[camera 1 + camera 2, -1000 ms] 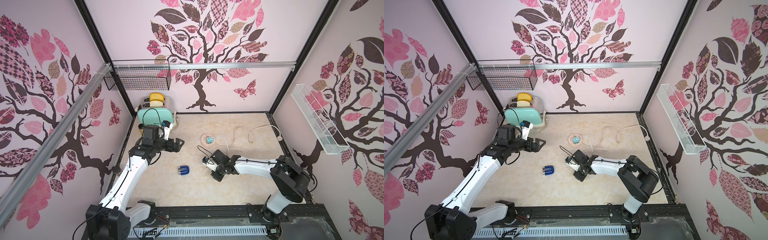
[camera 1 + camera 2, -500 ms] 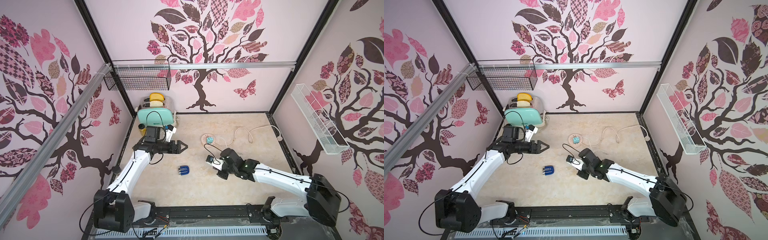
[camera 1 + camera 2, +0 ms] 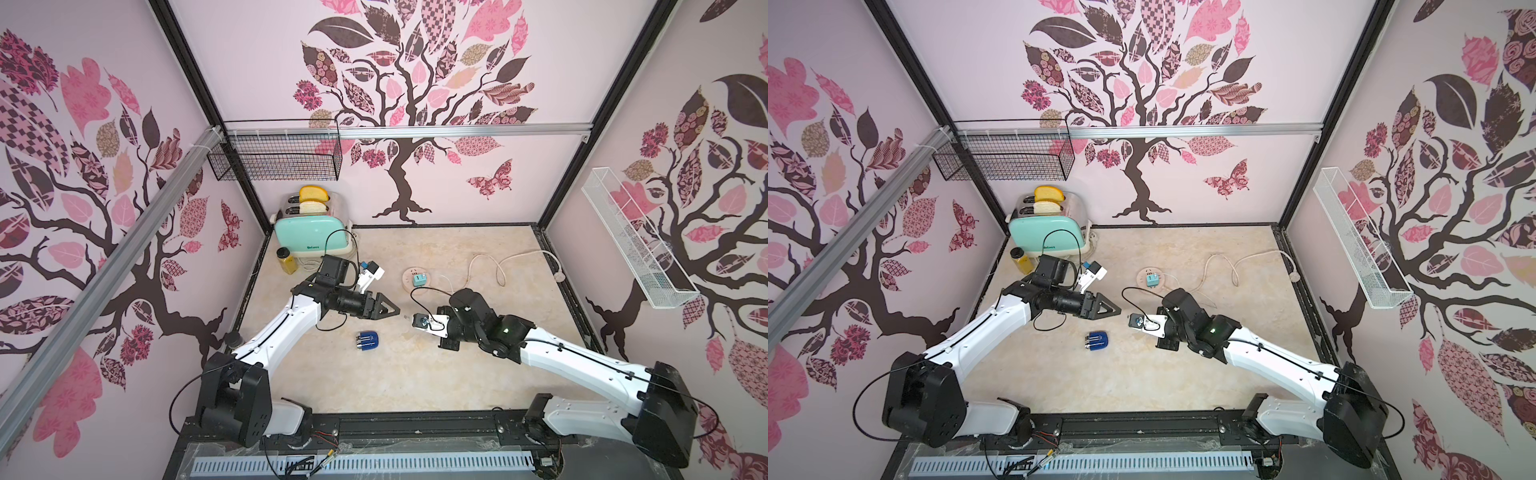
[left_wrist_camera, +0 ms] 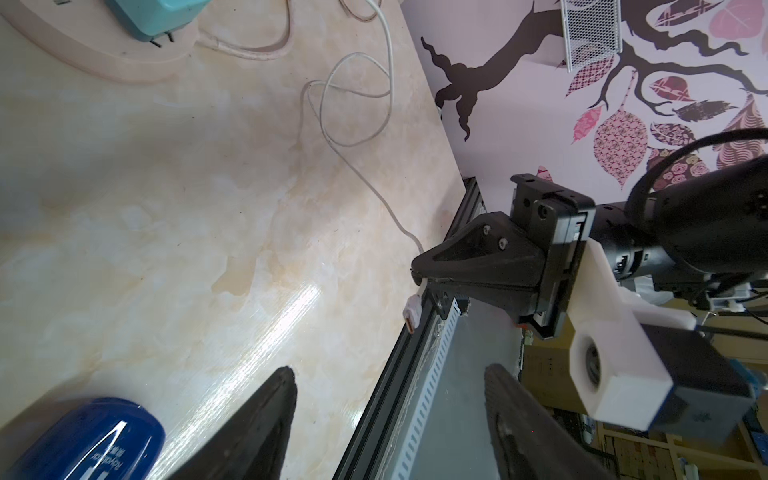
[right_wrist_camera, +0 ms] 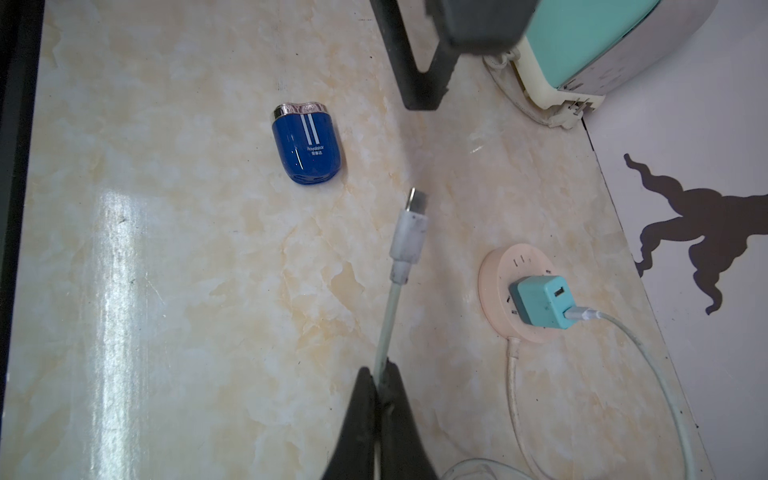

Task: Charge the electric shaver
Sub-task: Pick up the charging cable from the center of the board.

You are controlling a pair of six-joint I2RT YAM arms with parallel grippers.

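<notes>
**Electric shaver** (image 3: 367, 341), dark blue with a silver head, is shown lying flat and free on the surface (image 3: 415, 374), toward the front and between the two arms. Its long axis is set roughly crosswise. The silver head is turned to the left arm's side and the rounded base to the right arm's side.

Just beyond it, the two claw tips are seen facing each other, about equally near the shaver. The left claw (image 4: 390, 399) is spread wide, with nothing between its fingers. The right claw (image 5: 376, 376) is clenched on the pale charging cable (image 5: 392, 299). The connector (image 5: 410, 220) juts past its fingertips, apart from the shaver and offset to one side of the base.

Farther back, the cable is plugged into the teal adapter (image 5: 540, 301), which is seated in the round pale-pink socket hub (image 5: 494, 270). The toaster (image 3: 311, 237) stands at the far wall.

The coming move is judged to turn on bringing the left claw to the connector. The empty left claw appears aimed at the connector, not the shaver.
</notes>
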